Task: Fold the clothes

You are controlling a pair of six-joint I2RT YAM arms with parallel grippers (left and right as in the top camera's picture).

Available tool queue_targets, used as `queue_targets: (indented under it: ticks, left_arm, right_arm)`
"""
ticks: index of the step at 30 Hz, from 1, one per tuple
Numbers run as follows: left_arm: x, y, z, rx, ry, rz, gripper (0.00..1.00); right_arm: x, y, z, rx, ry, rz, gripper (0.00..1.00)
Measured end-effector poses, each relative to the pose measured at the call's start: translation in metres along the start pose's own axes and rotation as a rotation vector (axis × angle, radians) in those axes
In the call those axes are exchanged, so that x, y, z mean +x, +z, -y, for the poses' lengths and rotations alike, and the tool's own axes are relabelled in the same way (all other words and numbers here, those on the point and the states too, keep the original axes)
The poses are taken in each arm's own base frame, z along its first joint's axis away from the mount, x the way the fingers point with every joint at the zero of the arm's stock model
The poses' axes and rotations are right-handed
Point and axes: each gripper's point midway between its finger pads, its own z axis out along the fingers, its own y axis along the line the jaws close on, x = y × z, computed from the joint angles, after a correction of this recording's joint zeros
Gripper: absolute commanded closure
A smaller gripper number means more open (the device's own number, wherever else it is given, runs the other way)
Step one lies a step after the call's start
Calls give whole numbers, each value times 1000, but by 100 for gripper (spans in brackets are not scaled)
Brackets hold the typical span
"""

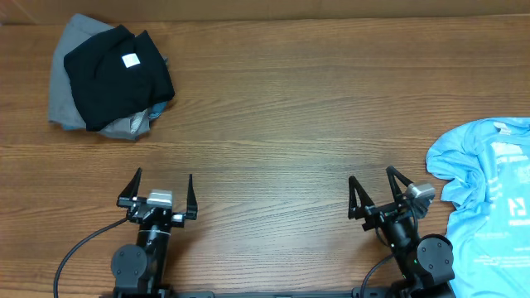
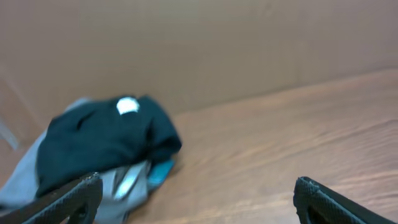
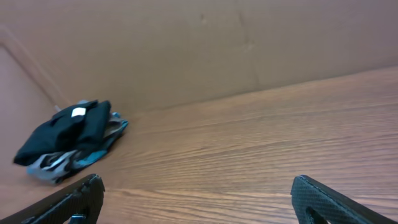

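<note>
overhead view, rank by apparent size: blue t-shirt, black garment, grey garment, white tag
1. light blue T-shirt, partly out of frame
2. black garment
3. grey garment, mostly covered
4. white tag

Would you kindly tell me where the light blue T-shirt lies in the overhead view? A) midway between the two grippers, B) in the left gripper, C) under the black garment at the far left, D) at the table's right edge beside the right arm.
D: the light blue T-shirt lies crumpled at the right edge of the table, just beside the open right gripper. The black garment sits far left.
</note>
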Motion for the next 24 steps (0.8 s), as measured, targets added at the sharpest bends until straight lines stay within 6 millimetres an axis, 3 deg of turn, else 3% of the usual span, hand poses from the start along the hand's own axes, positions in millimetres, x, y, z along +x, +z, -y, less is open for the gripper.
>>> queue_targets:
  ticks: [3,4,6,9,11,15,20,24]
  left_arm:
    - [-14,-1,8,50,-22,50,0]
    - [-19,-2,9,61,-38,58,0]
    - [-39,-6,9,76,-69,62,0]
    - [-76,-11,3,79,-106,44,0]
    - [-102,-12,-2,77,-136,9,0]
    - [-135,1,-10,85,-178,-148,0]
    - [-153,28,-16,103,-217,-421,0]
    - [-166,50,-19,115,-239,-594,0]
  right_arm:
    - [-19,-4,-9,-24,-3,26,0]
    - [-36,-7,-16,-36,-5,55,0]
    - [-70,-15,-29,-44,-7,63,0]
    - [-91,-16,-37,-9,3,-39,0]
    - [-98,-11,-39,25,12,-140,0]
    - [-102,11,-39,109,32,-381,0]
    - [-108,45,-39,201,61,-657,0]
    - [-117,76,-39,242,70,-768,0]
